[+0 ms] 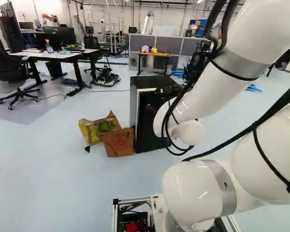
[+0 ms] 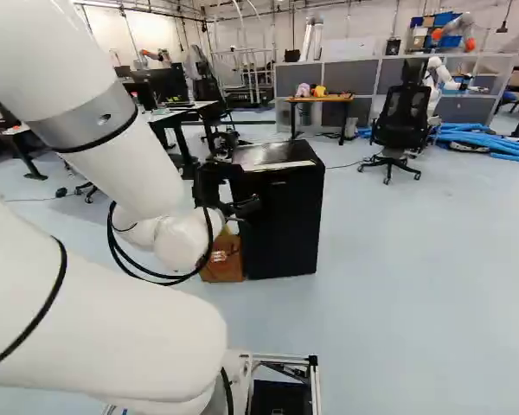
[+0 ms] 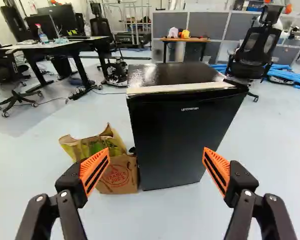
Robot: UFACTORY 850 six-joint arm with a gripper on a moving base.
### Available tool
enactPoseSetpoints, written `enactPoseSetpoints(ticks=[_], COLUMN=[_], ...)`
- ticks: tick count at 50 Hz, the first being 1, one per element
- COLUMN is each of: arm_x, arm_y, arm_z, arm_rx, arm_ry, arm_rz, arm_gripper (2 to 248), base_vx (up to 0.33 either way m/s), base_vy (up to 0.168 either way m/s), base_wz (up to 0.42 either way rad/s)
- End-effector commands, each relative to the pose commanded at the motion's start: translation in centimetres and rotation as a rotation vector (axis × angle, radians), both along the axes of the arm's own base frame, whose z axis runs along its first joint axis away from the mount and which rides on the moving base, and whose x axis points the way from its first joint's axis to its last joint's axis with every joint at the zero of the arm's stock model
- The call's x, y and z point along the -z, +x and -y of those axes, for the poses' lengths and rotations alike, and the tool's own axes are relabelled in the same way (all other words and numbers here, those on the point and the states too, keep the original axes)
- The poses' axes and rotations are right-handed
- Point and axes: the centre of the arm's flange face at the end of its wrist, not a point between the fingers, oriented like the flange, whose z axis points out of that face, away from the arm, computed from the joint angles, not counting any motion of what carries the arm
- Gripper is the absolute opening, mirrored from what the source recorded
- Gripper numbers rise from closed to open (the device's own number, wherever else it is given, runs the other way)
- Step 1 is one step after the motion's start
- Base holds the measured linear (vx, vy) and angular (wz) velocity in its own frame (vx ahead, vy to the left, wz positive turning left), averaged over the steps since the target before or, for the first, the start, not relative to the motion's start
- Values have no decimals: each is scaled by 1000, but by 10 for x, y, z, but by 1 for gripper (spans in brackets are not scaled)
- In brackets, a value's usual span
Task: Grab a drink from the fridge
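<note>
Gripper point(image 3: 156, 150) is hanging released, facing the closed fridge point(image 3: 172, 75). Approaching is likely the step, needing a reach toward its door point(image 3: 182, 142).

L base view: arm point(image 1: 198, 99) hides pt of fridge point(image 1: 147, 128). R base: items point(image 2: 304, 90) nr worktop's point(image 2: 338, 98) L edge too sm. to ID.

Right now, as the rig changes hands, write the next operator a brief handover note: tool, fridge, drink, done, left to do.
Tool: open, holding nothing, facing the front of the fridge.
Fridge: on the floor ahead, door shut. A brown paper bag and a yellow-green bag stand beside it.
Drink: not visible; presumably inside.
Done: tool pointed at the fridge; nothing grasped.
Left: open the door, find a drink, grip it, bring it out.
</note>
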Motion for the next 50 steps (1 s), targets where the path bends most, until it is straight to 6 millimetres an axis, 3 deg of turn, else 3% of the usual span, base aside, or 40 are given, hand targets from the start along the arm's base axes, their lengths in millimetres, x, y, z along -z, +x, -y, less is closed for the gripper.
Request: enactPoseSetpoints(ticks=[28, 50], arm_x=[0, 0], arm_y=[0, 0], arm_z=[0, 0], arm_rx=[0, 0], arm_ry=[0, 0], arm_rz=[0, 0], arm_gripper=[247, 247], base_vx=[42, 34], base_vy=[-43, -47], base_wz=[162, 17])
